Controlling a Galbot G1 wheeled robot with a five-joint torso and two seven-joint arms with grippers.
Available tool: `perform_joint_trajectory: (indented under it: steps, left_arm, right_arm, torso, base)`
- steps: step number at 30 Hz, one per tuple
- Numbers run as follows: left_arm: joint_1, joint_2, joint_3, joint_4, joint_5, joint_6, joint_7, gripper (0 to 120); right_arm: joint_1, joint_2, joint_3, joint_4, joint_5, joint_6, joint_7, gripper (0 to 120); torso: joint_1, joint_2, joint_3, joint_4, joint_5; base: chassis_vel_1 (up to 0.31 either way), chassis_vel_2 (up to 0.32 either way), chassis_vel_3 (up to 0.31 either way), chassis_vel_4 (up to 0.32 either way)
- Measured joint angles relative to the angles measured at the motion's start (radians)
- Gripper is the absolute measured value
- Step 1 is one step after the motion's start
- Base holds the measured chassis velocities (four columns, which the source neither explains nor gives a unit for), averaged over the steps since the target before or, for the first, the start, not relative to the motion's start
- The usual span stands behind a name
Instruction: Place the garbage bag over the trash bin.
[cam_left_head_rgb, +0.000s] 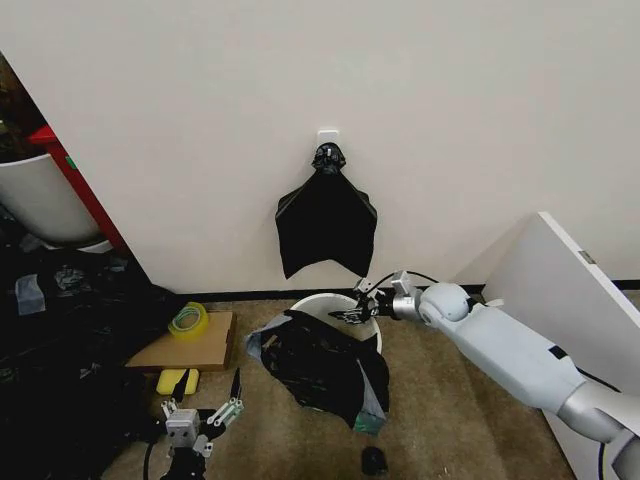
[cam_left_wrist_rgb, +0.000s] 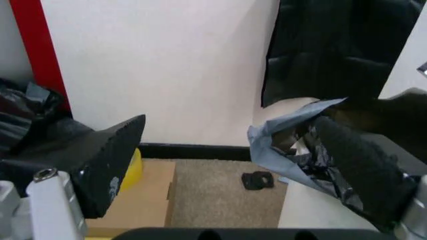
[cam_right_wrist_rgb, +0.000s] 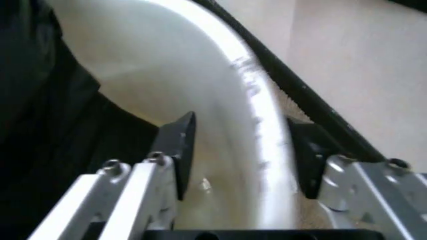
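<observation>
Your right end effector (cam_left_head_rgb: 362, 305) sits at the back rim of the trash bin (cam_left_head_rgb: 322, 300), on the wall side. In the right wrist view that end effector (cam_right_wrist_rgb: 243, 155) has its jaws spread, one finger (cam_right_wrist_rgb: 179, 150) inside the bin and the other outside, with the cream rim (cam_right_wrist_rgb: 257, 115) passing between them. The pads do not appear pressed against the rim, so it is not gripping anything.

The garbage bag (cam_left_head_rgb: 315, 365) lies draped over the front of the bin and spills down onto the carpet, in front of and below your right end effector. Its black plastic (cam_right_wrist_rgb: 40, 100) shows inside the bin, just beside the inner finger; contact cannot be confirmed. The back part of the rim, near that end effector, is bare.

Your left end effector (cam_left_head_rgb: 203, 415) hangs high over the carpet, well apart from the bin, with jaws wide and nothing between them. From the left wrist view, the bag's grey-edged mouth (cam_left_wrist_rgb: 293, 130) lies ahead of that end effector (cam_left_wrist_rgb: 227, 165), near its far finger (cam_left_wrist_rgb: 360, 170).

A black bag (cam_left_head_rgb: 326, 225) hangs on the wall beyond the right end effector. A cardboard piece (cam_left_head_rgb: 190, 345) carrying a tape roll (cam_left_head_rgb: 188, 321) lies beyond the left end effector.
</observation>
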Motion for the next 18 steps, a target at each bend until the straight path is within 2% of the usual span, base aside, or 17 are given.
perform_joint_trajectory:
  steps: [1,5,7,10,12,18]
  left_arm:
    - [0.000,0.000,0.000,0.000,0.000,0.000,0.000,100]
    - [-0.009,0.001,0.003,0.008,-0.007,0.002,0.000,100]
    - [-0.013,0.001,0.003,0.012,-0.008,0.002,0.000,100]
    - [-0.023,0.003,0.000,0.017,-0.018,0.002,-0.001,100]
    - [-0.023,0.003,-0.001,0.016,-0.021,0.003,-0.001,100]
    - [-0.022,0.000,-0.013,0.017,-0.021,0.004,-0.010,100]
  right_arm:
    - [0.000,0.000,0.000,0.000,0.000,0.000,0.000,41]
    - [0.010,-0.005,-0.008,0.002,0.027,0.000,-0.012,22]
    - [0.010,-0.006,-0.011,0.004,0.027,0.000,-0.014,21]
    - [0.003,-0.005,-0.020,0.015,0.025,0.001,-0.019,7]
    - [0.001,-0.003,-0.021,0.014,0.023,0.001,-0.019,3]
    - [-0.012,0.003,0.000,0.014,0.014,0.000,-0.014,3]
  torso:
    - [0.000,0.000,0.000,0.0000,0.0000]
    - [0.000,0.000,0.000,0.0000,0.0002]
    - [0.000,0.000,0.000,-0.0002,0.0002]
    - [0.000,0.000,0.000,0.0000,0.0003]
    - [0.000,0.000,0.000,-0.0002,0.0000]
    - [0.000,0.000,0.000,0.0001,0.0002]
  base:
    - [0.000,0.000,0.000,0.000]
    - [0.000,0.000,0.000,0.000]
    - [0.000,0.000,0.000,0.000]
    - [0.000,0.000,0.000,0.000]
    - [0.000,0.000,0.000,0.000]
    - [0.000,0.000,0.000,0.000]
